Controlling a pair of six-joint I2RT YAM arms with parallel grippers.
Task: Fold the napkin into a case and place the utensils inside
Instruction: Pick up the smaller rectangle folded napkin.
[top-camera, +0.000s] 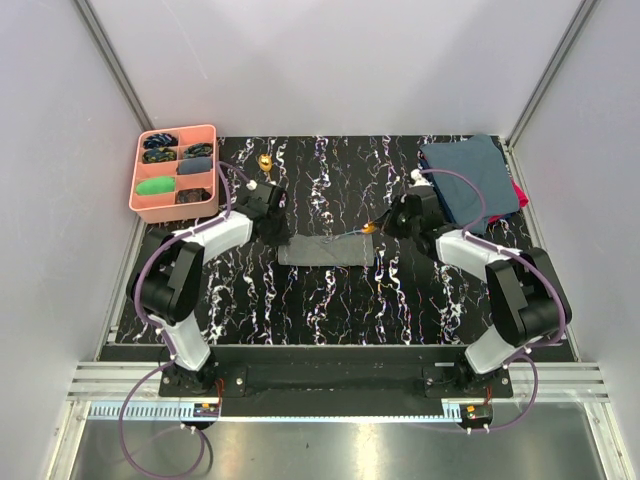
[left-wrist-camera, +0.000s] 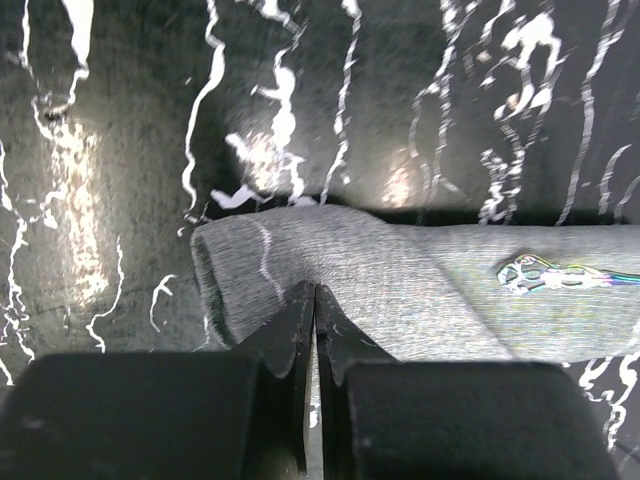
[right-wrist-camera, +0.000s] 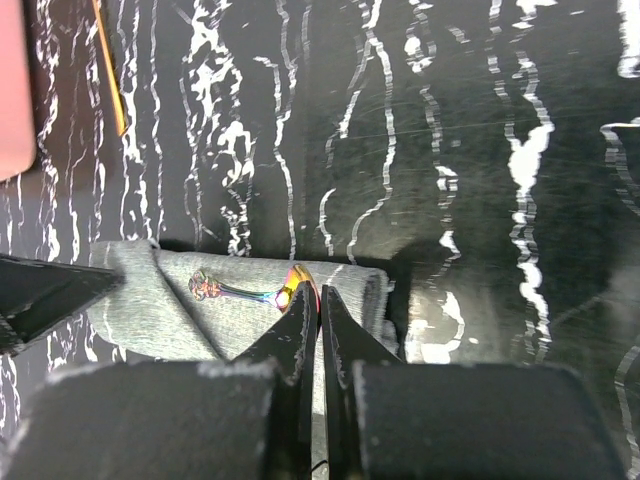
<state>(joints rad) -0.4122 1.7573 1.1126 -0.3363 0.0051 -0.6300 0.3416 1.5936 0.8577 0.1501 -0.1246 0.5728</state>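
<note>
Nearest, on the black white-veined table (top-camera: 300, 310), midway between the two arms: the case (top-camera: 325, 251), the grey napkin already folded to a narrow flat strip, long axis left to right. At its left end, the left gripper (left-wrist-camera: 314, 300) — jaws closed to a hairline slit, pinching a raised ridge of the grey cloth, the end of the strip beside it curled up off the table. At the right end, the right gripper (right-wrist-camera: 318, 305), likewise closed tight, clamped on the gold end of one utensil (right-wrist-camera: 245, 292); the rest of that utensil lying on top of the case, thin iridescent handle pointing toward the left gripper. Farther back, well apart from the case, the second utensil (top-camera: 265, 161) alone on the table near the back edge. In the far left corner, a pink compartment tray (top-camera: 140, 195) with small dark and green items; in the far right corner, a pile of dark blue-teal cloths (top-camera: 465, 178) — a red edge showing under them.
</note>
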